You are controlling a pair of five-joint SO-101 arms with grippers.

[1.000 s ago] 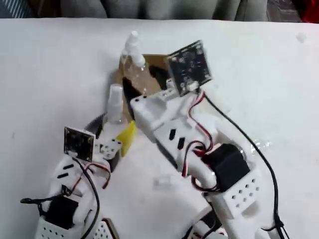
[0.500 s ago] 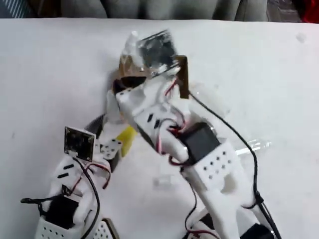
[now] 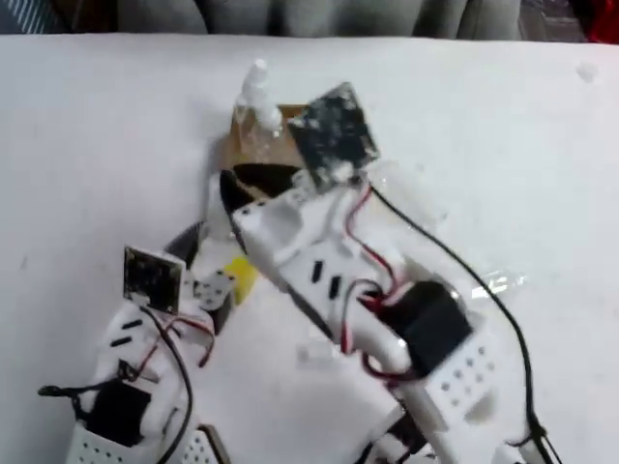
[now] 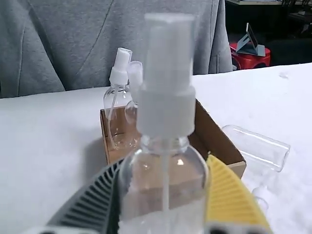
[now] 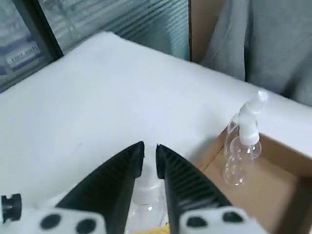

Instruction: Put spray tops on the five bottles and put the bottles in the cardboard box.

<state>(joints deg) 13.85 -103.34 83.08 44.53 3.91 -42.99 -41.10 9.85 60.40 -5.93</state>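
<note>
High view: right fingers swung back from box, now almost together. Capped bottle sits clamped in left fingers; prob. boxing next.

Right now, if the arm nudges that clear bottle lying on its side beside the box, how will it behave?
The bottle is round and lies on its side on the flat table, so it would probably roll. It looks empty, so likely light and quick to skid. Its smooth clear wall may slip in a grip.

Office, by its window blinds
</note>
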